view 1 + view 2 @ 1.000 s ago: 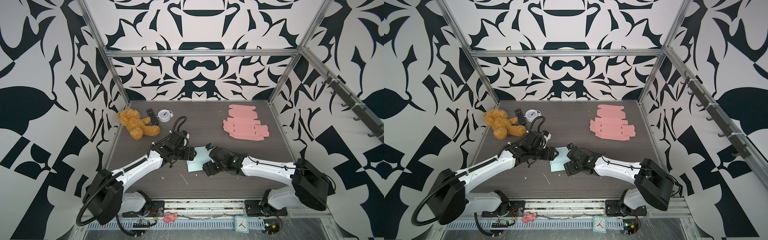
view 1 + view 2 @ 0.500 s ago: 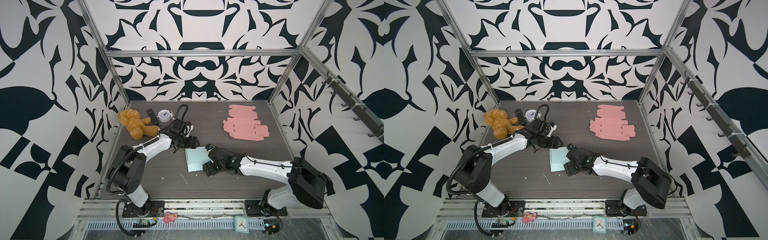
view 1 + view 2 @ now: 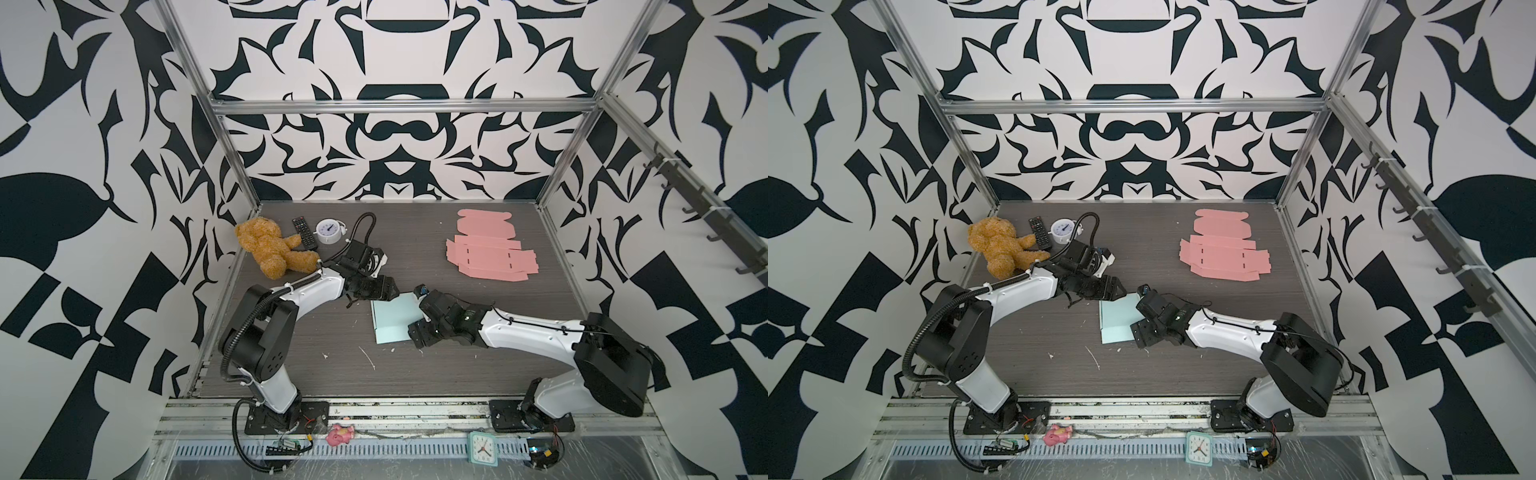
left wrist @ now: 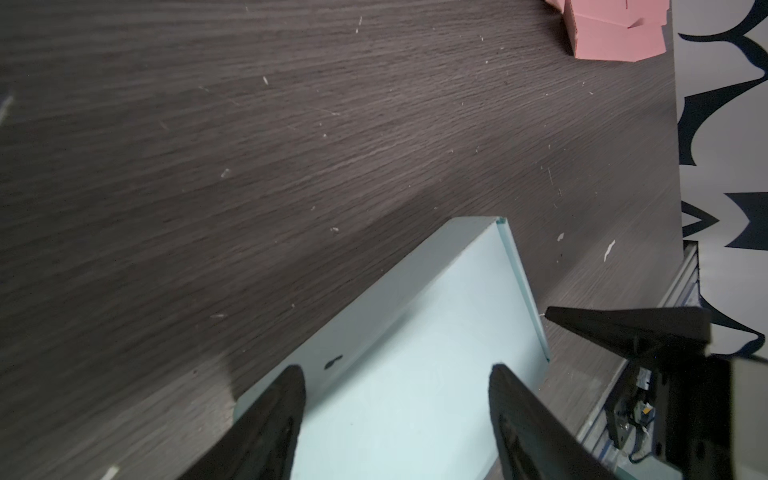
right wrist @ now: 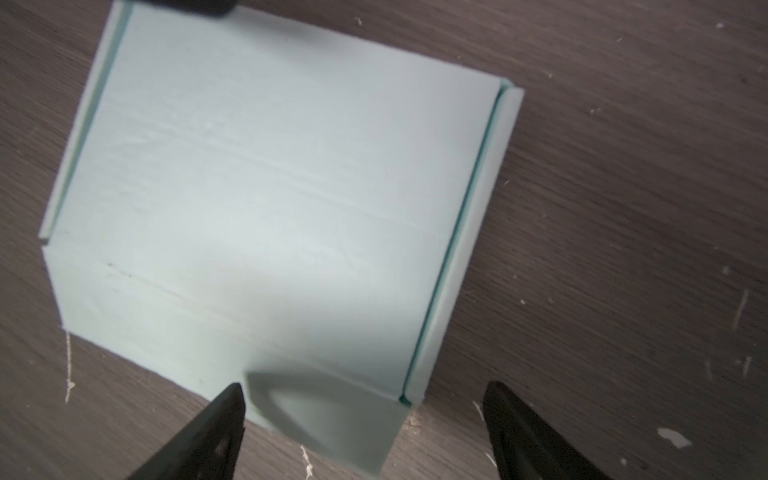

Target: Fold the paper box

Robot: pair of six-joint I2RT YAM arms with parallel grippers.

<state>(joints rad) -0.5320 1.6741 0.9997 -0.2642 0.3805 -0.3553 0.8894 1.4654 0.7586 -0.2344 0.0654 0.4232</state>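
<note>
The box (image 3: 392,318) sits closed on the bench (image 3: 457,365), near the centre in both top views. It is pale blue, its lid is down and thin side walls show along two edges. It looks folded, or very nearly so.

The left gripper (image 3: 390,290) reaches in from the upper left and meets the box at its far corner. Its jaws are apart and hold nothing. In the left wrist view both fingers (image 4: 286,399) hang over the lid, probably to press it flat so the tuck keeps.

The right gripper (image 3: 419,315) comes from the lower right along the box's right edge. Its jaws are spread wide, and they do not clamp the box. One finger (image 5: 228,415) lies over the near flap and the other is off over bare bench. Set there, it probably braces that side against the left arm's push.

The pink blanks (image 3: 488,253) lie flat at the upper right, well apart from the box and out of the arms' way.
</note>
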